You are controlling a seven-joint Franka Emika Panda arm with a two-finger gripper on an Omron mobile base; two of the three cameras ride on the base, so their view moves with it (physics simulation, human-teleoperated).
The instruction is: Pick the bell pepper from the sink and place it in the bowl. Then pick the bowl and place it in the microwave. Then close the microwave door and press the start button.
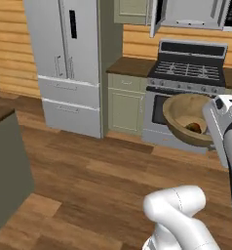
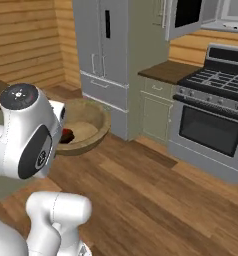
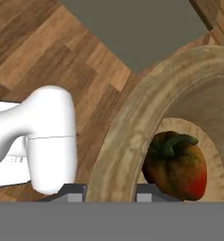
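The wooden bowl (image 1: 182, 113) hangs in the air in front of the stove, tilted, and the bell pepper (image 1: 194, 128) lies inside it. My gripper (image 3: 111, 190) is shut on the bowl's rim (image 3: 128, 127), which runs between the two fingertips. The red-brown bell pepper (image 3: 176, 164) with its green stem rests on the bowl's bottom just past the rim. From the right base view the bowl (image 2: 88, 125) sticks out beside my wrist, with the bell pepper (image 2: 67, 135) in it. The microwave (image 1: 191, 12) sits high above the stove, its door (image 1: 156, 17) swung open.
A stove (image 1: 186, 73) with a black oven front stands under the microwave. Left of it are olive cabinets (image 1: 126, 105) and a tall grey fridge (image 1: 69, 58). A dark counter block (image 1: 6, 161) stands at the near left. Wooden floor (image 1: 98, 171) lies between.
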